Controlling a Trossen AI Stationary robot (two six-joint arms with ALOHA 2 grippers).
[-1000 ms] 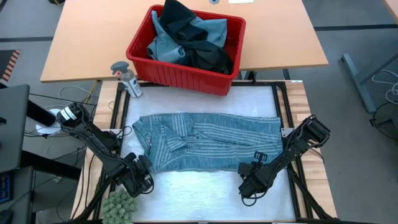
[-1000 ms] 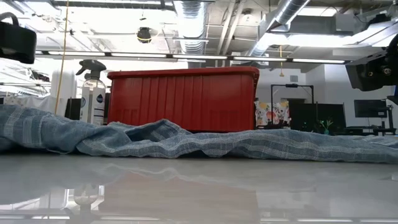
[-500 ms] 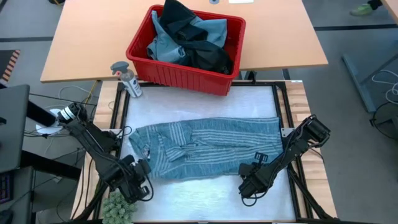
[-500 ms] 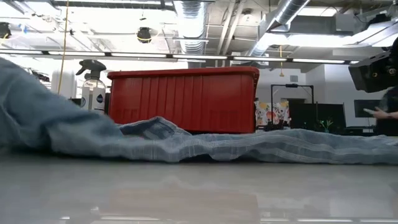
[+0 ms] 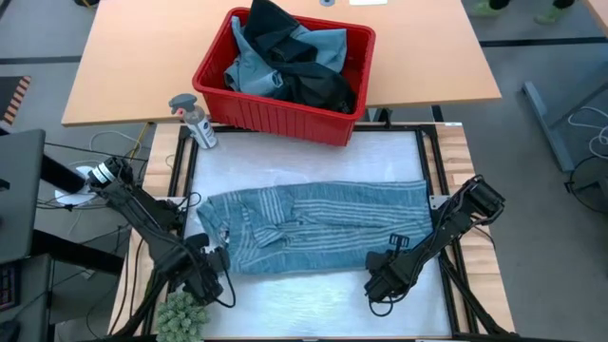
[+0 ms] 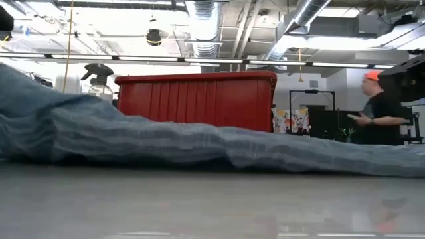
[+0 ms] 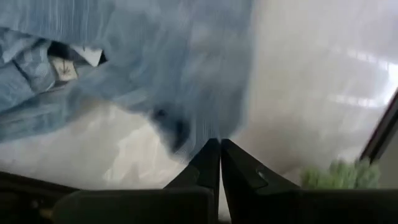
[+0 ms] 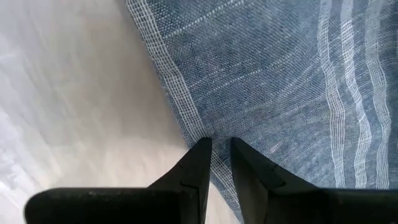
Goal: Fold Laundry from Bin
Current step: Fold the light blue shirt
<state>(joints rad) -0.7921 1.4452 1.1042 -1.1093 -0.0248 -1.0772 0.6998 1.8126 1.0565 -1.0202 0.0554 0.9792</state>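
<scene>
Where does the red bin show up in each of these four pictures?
High view: bin at top centre, behind the striped shirt.
Low view: bin at centre, behind the shirt.
Left wrist view: not in it.
Right wrist view: not in it.
Shared landmark: the shirt.

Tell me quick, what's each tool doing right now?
Left tool: shut on the striped shirt, at its near left corner.
Right tool: fingers slightly apart, at the striped shirt's near right edge.
</scene>
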